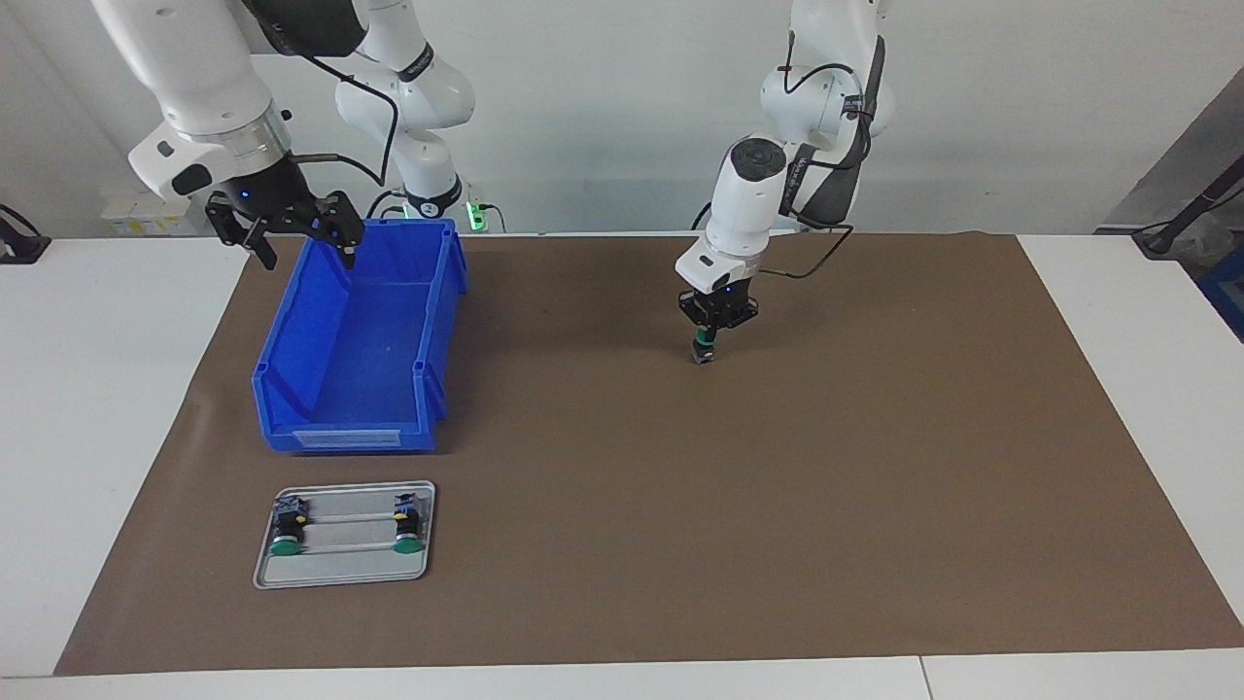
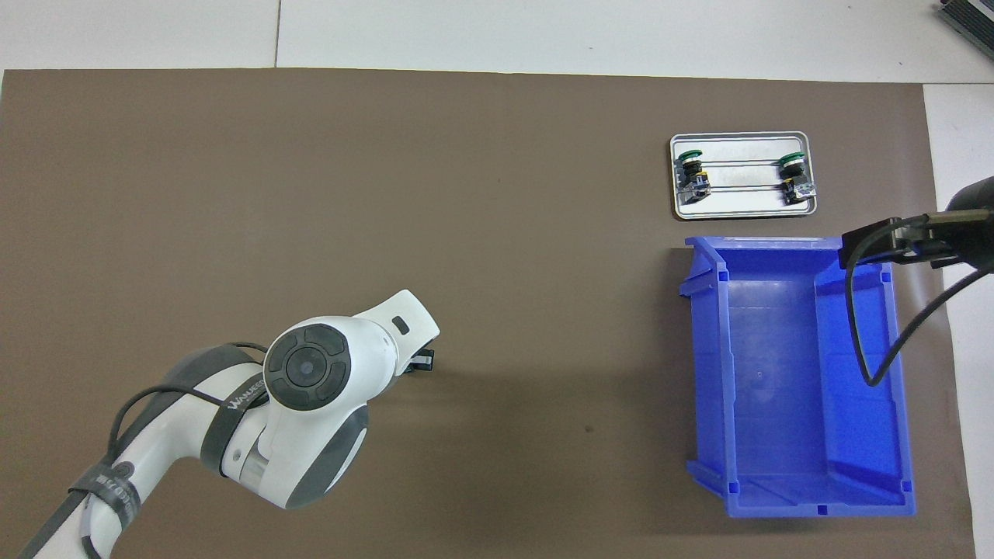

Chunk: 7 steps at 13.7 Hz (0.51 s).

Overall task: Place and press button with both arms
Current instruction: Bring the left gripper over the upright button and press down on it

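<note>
The left claw [image 1: 706,342] is clenched on the button [image 1: 703,351] by its green cap, holding it upright with its lower end at, or just above, the brown mat [image 1: 777,486] that covers the table [image 1: 97,389]. Whether it already rests on the mat cannot be told. This spot lies well apart from the blue bin [image 1: 360,340], toward the left arm's end of the table. In the overhead view the left arm's wrist hides both claw and button.

The right claw [image 1: 292,238] hangs released, fingers spread wide, over the end of the blue bin farthest from the robots, and grasps nothing. That arm waits.

Two more buttons [image 1: 285,528] [image 1: 409,525] lie on their sides in the metal tray [image 1: 340,574], which sits just beside the bin, farther from the robots than it. The bin itself looks empty.

By the look of it, the task is in its placing step: one button has left the tray and is being stood on the mat. Left to do, most likely: let it stand steady or keep it braced, bring the right claw over from the bin, and push down on the green cap.
</note>
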### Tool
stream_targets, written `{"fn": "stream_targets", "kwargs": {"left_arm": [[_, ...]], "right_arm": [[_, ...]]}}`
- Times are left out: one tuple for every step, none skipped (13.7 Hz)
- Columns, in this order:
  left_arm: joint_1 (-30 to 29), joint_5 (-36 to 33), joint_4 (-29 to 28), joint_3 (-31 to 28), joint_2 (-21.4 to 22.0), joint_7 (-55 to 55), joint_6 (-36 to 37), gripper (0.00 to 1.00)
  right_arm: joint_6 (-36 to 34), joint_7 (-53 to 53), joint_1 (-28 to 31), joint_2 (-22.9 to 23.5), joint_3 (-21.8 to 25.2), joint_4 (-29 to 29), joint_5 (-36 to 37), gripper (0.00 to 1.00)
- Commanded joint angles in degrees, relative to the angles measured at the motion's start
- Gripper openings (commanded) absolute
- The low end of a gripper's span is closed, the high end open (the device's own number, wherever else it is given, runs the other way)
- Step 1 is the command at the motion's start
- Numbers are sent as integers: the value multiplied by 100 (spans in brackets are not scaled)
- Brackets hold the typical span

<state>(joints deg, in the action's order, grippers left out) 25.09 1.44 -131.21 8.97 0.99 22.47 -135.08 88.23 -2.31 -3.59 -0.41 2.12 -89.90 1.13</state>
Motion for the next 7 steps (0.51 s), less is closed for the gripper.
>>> {"fn": "stream_targets", "kwargs": {"left_arm": [[84, -21, 234, -71, -196, 12, 120, 0], [67, -21, 514, -71, -257, 12, 374, 0], [58, -21, 831, -71, -266, -5, 725, 0], [32, -12, 1156, -62, -275, -14, 1085, 0], [-3, 5, 1524, -71, -318, -23, 1428, 0], [-126, 92, 1928, -80, -415, -40, 1736, 0], [-344, 198, 2341, -80, -511, -145, 2018, 0]], "right_arm": [[-34, -77, 51, -109, -62, -98, 10, 100], [-34, -77, 51, -109, -62, -98, 10, 100], [-25, -94, 51, -109, -62, -89, 10, 100], [-25, -111, 60, -109, -62, -89, 10, 100], [-25, -59, 86, -109, -62, -89, 10, 100], [-25, -59, 86, -117, -62, -80, 19, 100], [-25, -102, 43, -118, -71, -89, 10, 100]]}}
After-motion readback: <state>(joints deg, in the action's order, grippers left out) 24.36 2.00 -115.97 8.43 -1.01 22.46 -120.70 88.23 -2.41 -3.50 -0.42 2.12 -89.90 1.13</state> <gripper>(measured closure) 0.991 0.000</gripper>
